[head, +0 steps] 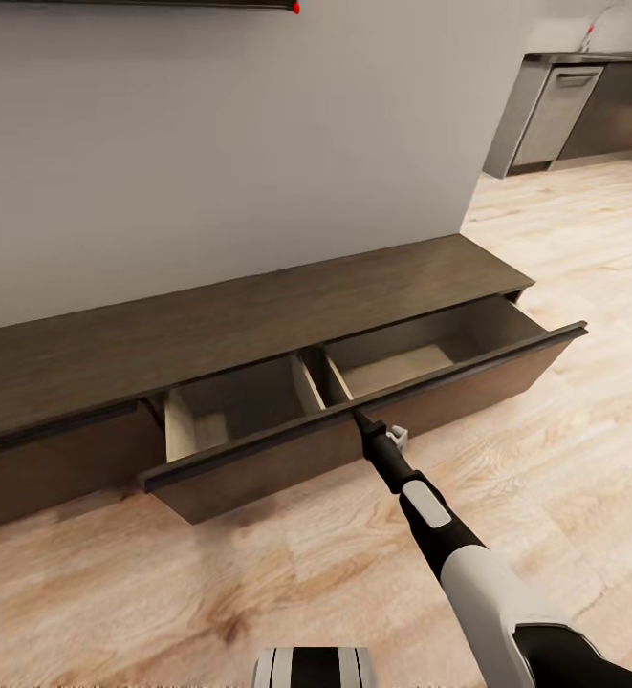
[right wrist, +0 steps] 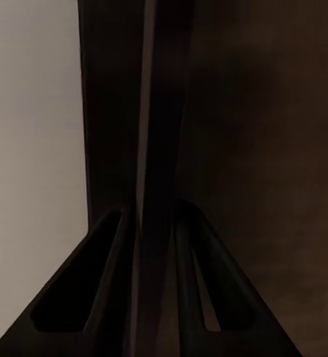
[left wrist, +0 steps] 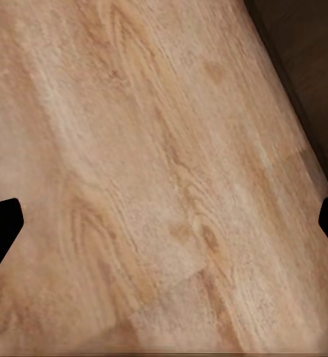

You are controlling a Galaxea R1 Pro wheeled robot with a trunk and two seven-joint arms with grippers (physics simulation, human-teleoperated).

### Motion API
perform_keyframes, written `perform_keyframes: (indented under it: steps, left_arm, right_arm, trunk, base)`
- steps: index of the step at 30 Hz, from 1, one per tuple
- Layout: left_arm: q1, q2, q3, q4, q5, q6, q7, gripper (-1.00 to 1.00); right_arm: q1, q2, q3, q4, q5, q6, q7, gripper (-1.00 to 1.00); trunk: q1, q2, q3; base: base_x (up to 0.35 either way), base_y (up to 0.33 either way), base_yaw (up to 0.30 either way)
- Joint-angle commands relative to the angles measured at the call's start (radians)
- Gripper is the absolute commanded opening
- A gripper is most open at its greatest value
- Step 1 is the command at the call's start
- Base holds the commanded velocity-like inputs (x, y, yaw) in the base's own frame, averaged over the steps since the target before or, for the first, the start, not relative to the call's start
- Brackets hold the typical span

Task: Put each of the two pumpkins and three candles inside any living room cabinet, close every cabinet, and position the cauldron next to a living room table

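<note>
Long low cabinet (head: 258,315) of dark-brown wood with a matte, faintly grained top, set against a plain pale wall (head: 220,143); its wide drawer (head: 354,420) stands pulled out, a flat handleless front with a thin dark upper edge, and inside are two pale compartments split by a light divider (both bare boards, nothing lying in them); the shut front to the left sits flush with the body. Floor (head: 564,248) of light wood planks with visible knots and swirling grain; grey kitchen units (head: 564,110) stand far back at the right.

Right arm (head: 449,545), white shell with black joints, reaches forward and up from the lower right in a nearly straight line; the right gripper (head: 361,419) meets the drawer's upper edge near the divider; in the right wrist view its two dark triangular fingers (right wrist: 97,290) stand on either side of the thin edge of the front, narrowly apart and closed against it.

Left gripper (left wrist: 164,223) hangs over bare floor in the left wrist view; its black fingertips (left wrist: 0,223) sit at opposite margins, spread wide, holding nothing.
</note>
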Motion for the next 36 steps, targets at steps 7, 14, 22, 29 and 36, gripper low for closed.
perform_keyframes:
  steps: [7,14,22,29,36]
  left_arm:
    - [0.000,-0.001,0.001,-0.001,0.007,0.008,0.000,1.00]
    - [0.000,0.000,0.001,-0.001,0.007,0.009,0.000,1.00]
    - [0.000,0.000,0.001,-0.001,0.007,0.009,0.000,1.00]
    - [0.000,0.001,0.001,-0.001,0.007,0.009,0.000,1.00]
    - [0.000,0.001,0.001,-0.001,0.007,0.009,0.000,1.00]
  right_arm:
    - [-0.001,0.004,0.064,-0.001,-0.005,0.014,0.017,-1.00]
    - [-0.001,0.004,0.064,-0.001,-0.004,0.014,0.017,-1.00]
    - [-0.001,0.004,0.064,-0.001,-0.004,0.014,0.017,-1.00]
    - [-0.001,0.004,0.064,-0.001,-0.004,0.014,0.016,-1.00]
    - [-0.001,0.004,0.064,-0.001,-0.005,0.014,0.015,-1.00]
  trunk:
    - [-0.001,0.000,0.000]
    - [-0.001,0.000,0.000]
    - [-0.001,0.000,0.000]
    - [-0.001,0.000,0.000]
    - [-0.001,0.000,0.000]
  base:
    - [-0.045,-0.019,0.000]
    - [-0.132,-0.023,0.000]
    - [-0.062,-0.016,0.000]
    - [-0.060,-0.025,0.000]
    - [-0.082,-0.019,0.000]
